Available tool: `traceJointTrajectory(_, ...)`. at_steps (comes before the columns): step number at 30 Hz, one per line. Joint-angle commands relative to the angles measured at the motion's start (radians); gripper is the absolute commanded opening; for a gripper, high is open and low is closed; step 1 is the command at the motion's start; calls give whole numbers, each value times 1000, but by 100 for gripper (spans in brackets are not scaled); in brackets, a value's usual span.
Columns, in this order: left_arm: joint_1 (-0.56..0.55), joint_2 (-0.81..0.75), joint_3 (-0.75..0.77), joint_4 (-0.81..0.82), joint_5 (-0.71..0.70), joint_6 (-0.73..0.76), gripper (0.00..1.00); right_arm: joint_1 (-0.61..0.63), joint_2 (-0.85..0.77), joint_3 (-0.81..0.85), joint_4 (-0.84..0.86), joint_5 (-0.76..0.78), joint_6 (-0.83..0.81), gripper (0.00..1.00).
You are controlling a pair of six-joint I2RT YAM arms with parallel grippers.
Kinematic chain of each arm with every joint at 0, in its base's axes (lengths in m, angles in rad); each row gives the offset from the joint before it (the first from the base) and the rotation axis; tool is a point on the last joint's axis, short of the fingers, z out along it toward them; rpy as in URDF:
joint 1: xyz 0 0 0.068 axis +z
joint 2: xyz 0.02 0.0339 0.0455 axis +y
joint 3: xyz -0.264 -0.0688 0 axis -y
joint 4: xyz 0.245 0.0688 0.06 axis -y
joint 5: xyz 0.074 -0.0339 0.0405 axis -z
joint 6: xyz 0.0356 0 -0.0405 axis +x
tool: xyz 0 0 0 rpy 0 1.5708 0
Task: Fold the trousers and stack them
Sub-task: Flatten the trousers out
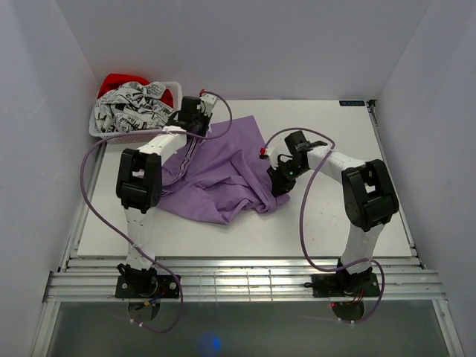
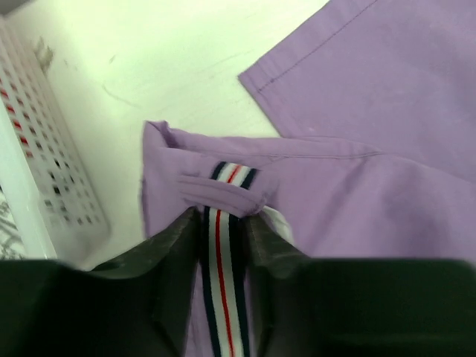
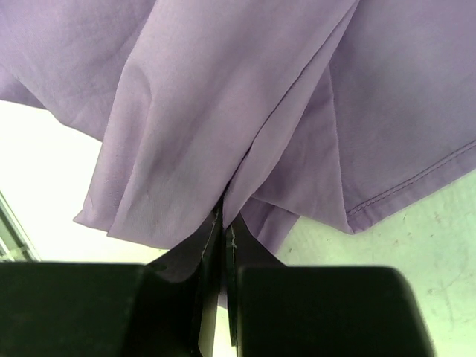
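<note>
The lilac-purple trousers [image 1: 219,175] lie crumpled on the white table between my two arms. My left gripper [image 1: 187,119] is at their far left corner, closing on the striped waistband [image 2: 223,253], whose navy, white and red band runs between the jaws. My right gripper [image 1: 280,178] is at the cloth's right edge, shut on a fold of the purple cloth [image 3: 223,141], which hangs in pleats from the jaws. A hemmed edge [image 3: 416,182] lies on the table at the right.
A white plastic basket [image 1: 111,128] with patterned grey-white and red clothes stands at the far left corner, close to my left gripper; its wall shows in the left wrist view [image 2: 44,171]. Bare white table [image 1: 342,134] lies right of the trousers.
</note>
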Motion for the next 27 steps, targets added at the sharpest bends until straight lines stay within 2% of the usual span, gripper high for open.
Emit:
traceJointTrajectory(1, -19, 17, 102, -14, -34, 28, 37, -31, -56, -23, -26, -25, 43, 8)
traceJointTrajectory(3, -20, 34, 183, -62, 16, 21, 23, -81, -56, -31, -25, -20, 72, 8)
traceJointTrajectory(4, -25, 44, 214, -78, 30, 10, 10, -103, -55, -31, -26, -9, 78, 8)
traceJointTrajectory(5, -28, 66, 248, -92, 45, 4, 2, -124, -53, -31, -23, -5, 88, 8)
traceJointTrajectory(10, -59, 142, 496, -129, 318, -6, 0, -319, -59, -49, -16, 3, 147, 8)
traceJointTrajectory(13, -88, 192, 629, -74, 389, -1, 0, -425, -90, -66, -13, -11, 160, 8)
traceJointTrajectory(16, -86, 193, 725, -40, 479, -41, 0, -448, -163, -118, -17, -32, 131, 8)
traceJointTrajectory(18, -73, 141, 685, -2, 571, -67, 0, -447, -226, -166, -13, -57, 131, 8)
traceJointTrajectory(19, -45, 47, 641, 24, 636, -84, 0, -447, -243, -175, -11, -84, 132, 8)
traceJointTrajectory(20, -27, -12, 518, 57, 756, -113, 0, -447, -259, -191, -10, -97, 132, 8)
traceJointTrajectory(22, 43, -186, 399, 138, 893, -185, 0, -447, -298, -194, -17, -133, 117, 9)
traceJointTrajectory(23, 67, -236, 357, 131, 965, -190, 0, -447, -311, -194, -29, -146, 99, 13)
traceJointTrajectory(24, 96, -283, 295, 71, 1147, -179, 0, -448, -335, -188, -51, -150, 70, 28)
traceJointTrajectory(26, 163, -403, 257, -63, 1316, -107, 0, -454, -366, -177, -72, -153, 40, 41)
traceJointTrajectory(27, 179, -438, 236, -294, 1401, -37, 0, -474, -401, -165, -77, -152, 14, 56)
